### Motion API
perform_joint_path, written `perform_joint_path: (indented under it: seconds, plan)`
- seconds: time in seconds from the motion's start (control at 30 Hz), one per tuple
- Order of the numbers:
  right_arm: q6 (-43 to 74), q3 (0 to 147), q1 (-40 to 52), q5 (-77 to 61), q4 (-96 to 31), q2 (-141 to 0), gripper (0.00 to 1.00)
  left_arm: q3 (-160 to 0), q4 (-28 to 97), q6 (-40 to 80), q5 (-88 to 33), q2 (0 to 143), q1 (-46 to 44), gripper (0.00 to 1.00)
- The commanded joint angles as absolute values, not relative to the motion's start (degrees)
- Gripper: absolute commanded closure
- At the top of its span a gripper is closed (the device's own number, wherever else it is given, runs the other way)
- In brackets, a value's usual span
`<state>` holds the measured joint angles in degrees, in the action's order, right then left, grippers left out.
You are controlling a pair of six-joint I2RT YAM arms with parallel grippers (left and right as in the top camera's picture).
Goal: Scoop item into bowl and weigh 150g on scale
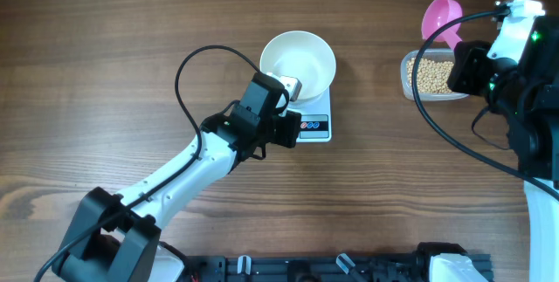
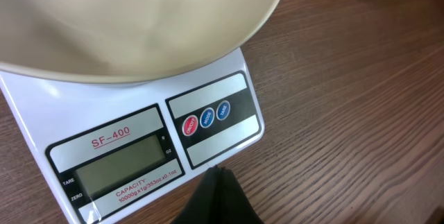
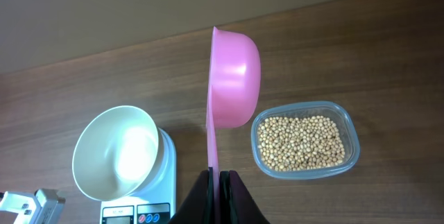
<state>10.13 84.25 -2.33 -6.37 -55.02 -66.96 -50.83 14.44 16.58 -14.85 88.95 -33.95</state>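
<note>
The white bowl sits empty on the white scale; its rim fills the top of the left wrist view above the scale's display and buttons. My left gripper is shut and empty, its tip just off the scale's front edge. The tan beans fill a clear tub at the right. My right gripper is shut on the handle of a pink scoop, held on edge above the table between bowl and tub.
Bare wooden tabletop surrounds the scale. The right arm hangs over the tub's right end. A black cable loops up from the left arm. Dark frame parts line the table's near edge.
</note>
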Motion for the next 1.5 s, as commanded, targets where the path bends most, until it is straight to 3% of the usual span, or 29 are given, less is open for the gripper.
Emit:
perform_joint_path:
  seconds: [0.0,0.57,1.03,1.47]
  plan:
    - [8.99,84.71,-2.55,-6.39,-54.63,-67.2,0.96,-50.57,14.81,15.4,-12.23,89.71,-34.3,0.96]
    - [8.97,84.71,-2.55,-6.37,-53.98,-67.2,0.96,-50.0,26.46,16.71,-13.47,79.72,-34.61,0.96]
    - [9.02,84.71,-2.55,-6.42,-53.54,-67.94,0.96,-43.86,7.64,21.74,-9.82,87.44,-37.01,0.96]
    - [8.99,84.71,-2.55,-6.42,-53.63,-67.94,0.96,-43.86,4.73,21.91,-7.99,91.59,-39.64,0.96]
